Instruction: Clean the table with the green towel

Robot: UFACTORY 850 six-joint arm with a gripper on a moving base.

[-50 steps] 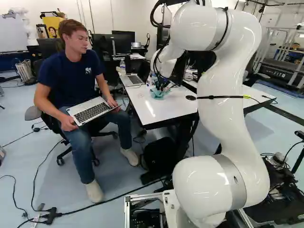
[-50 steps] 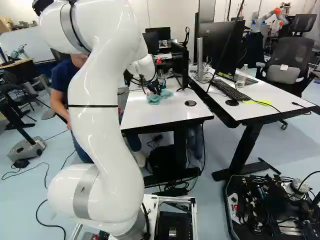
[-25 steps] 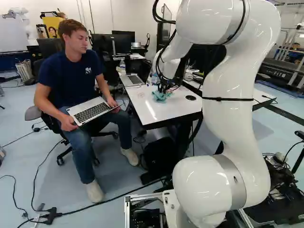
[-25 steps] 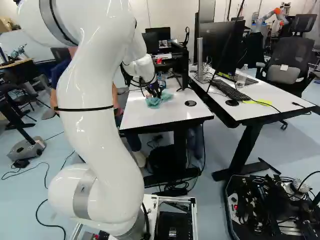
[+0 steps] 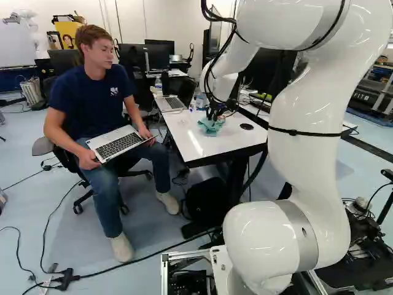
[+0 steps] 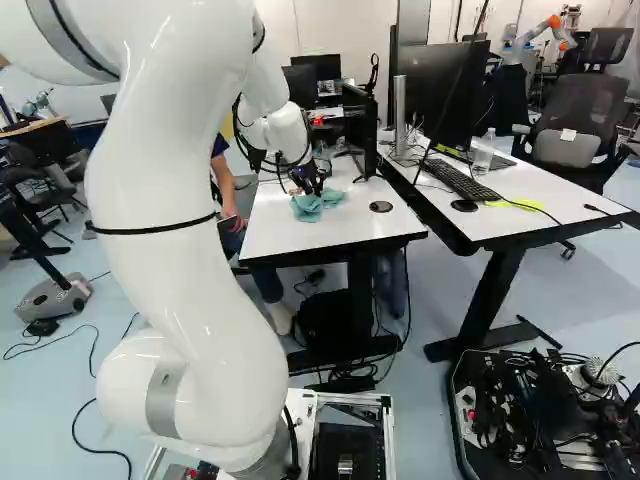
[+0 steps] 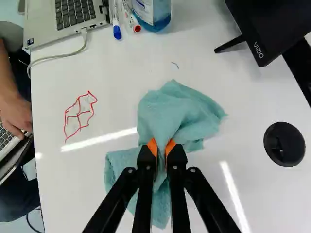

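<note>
Teal towel [image 7: 182, 111] lies bunched near the middle of the white tabletop [image 7: 63, 194], and the black claw [image 6: 315, 190] is clamped on it, a gathered fold pinched between the orange pads [image 7: 152, 146]. The rest of the cloth spreads over the surface ahead of the fingers and under them. Over between the towel and the left edge there's a red scribble [image 7: 79, 116]. A laptop [image 7: 65, 17] sits by the far left corner, two markers [image 7: 127, 15] and a bottle of blue liquid [image 7: 153, 13] beside it. The round black disc [image 7: 284, 144] is near the right edge.
</note>
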